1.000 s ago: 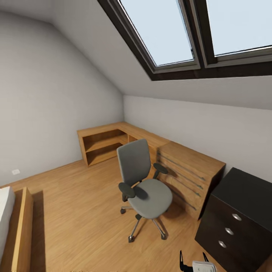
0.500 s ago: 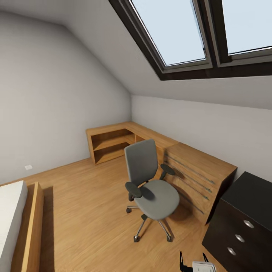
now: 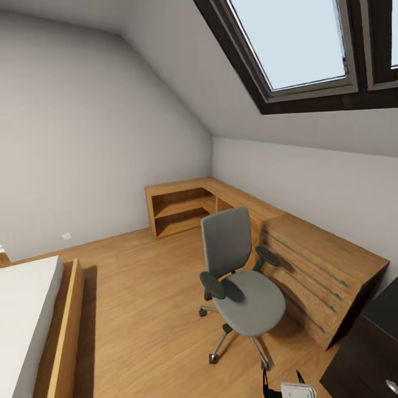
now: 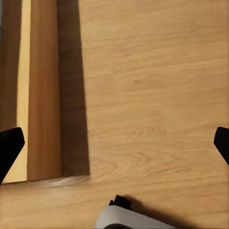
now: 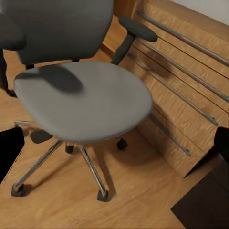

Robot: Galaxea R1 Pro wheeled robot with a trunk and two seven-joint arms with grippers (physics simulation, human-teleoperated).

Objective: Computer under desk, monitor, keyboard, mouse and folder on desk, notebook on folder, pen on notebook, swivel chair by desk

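Approach phase, base in transit through bedroom. Swivel chair [image 3: 240,282] at 5 o'clock in head view, seat bare, no folder seen on it; just beside light-wood cabinet [image 3: 326,271]. Black surface [image 3: 381,342] corner at 4 o'clock. Open shelving [image 3: 182,210] at 12 o'clock, compartments empty. Right gripper [image 5: 114,143] spread wide, holding nothing; left gripper [image 4: 114,143] likewise, over floor [image 4: 152,95]. Best course: locate remaining items first, keep arms tucked near the chair.

Black tapered fingers [image 3: 266,381] on a white-grey rounded wrist housing [image 3: 298,390]
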